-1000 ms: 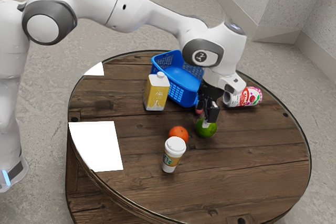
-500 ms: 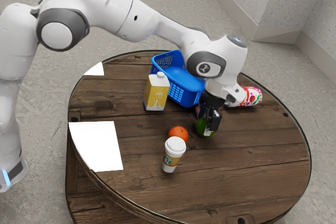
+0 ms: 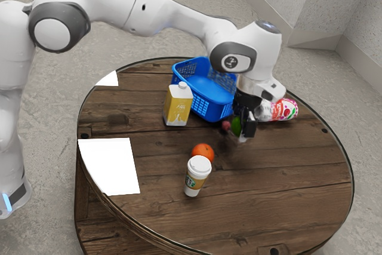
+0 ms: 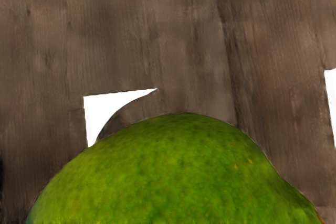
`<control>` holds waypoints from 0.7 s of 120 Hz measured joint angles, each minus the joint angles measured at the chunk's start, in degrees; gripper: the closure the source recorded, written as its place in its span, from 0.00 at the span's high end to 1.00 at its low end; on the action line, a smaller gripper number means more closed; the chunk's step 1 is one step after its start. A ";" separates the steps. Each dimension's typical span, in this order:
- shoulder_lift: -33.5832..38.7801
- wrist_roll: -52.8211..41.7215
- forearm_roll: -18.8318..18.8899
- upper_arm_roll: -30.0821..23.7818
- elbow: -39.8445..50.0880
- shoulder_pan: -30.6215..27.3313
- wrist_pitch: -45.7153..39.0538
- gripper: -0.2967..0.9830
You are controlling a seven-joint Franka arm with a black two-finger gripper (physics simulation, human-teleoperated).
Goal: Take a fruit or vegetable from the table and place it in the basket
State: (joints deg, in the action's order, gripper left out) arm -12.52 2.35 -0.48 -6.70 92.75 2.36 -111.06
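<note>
"What are the fingers (image 3: 242, 133) doing?"

"Holding the green fruit (image 3: 236, 126) between them. It's off the tabletop (image 3: 280, 177), with a soft shadow on the wood below."

"So it isn't in the basket (image 3: 206, 94)?"

"No, it's outside, near the basket's corner at the exterior view's right. The basket is blue, and it stands upright."

"And that small red thing (image 3: 226, 125)?"

"Just beside the fruit in the exterior view, close to the basket. I can't tell what it is."

"What else is around?"

"A yellow carton (image 3: 178, 107), upright, near the basket on the exterior view's left. Then an orange (image 3: 203, 152) and a white-lidded cup (image 3: 197, 176) close together — the cup partly covers the orange from this side, and it's standing up."

"Something lies past the hand, too."

"A can (image 3: 283, 110), on its side, white with red and pink. The hand hides part of it."

"Any paper?"

"A flat white patch (image 3: 110, 166) at the exterior view's left, and a smaller one (image 3: 109, 79) by the far rim."

"And the wrist view?"

"The fruit up close — green, speckled, rounded — over brown planks, with white shapes beyond it."
</note>
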 joint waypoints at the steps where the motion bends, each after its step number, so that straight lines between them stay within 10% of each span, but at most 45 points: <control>1: 0.68 0.02 0.02 0.10 -0.10 -0.03 0.26 0.54; 32: 7.82 0.12 -0.10 12.72 -4.36 -1.90 8.59 0.57; 84: 6.01 0.02 -1.03 13.81 -4.92 -5.66 12.88 0.67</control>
State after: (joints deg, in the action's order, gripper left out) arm -6.51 2.36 -1.51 7.11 87.83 -3.30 -98.18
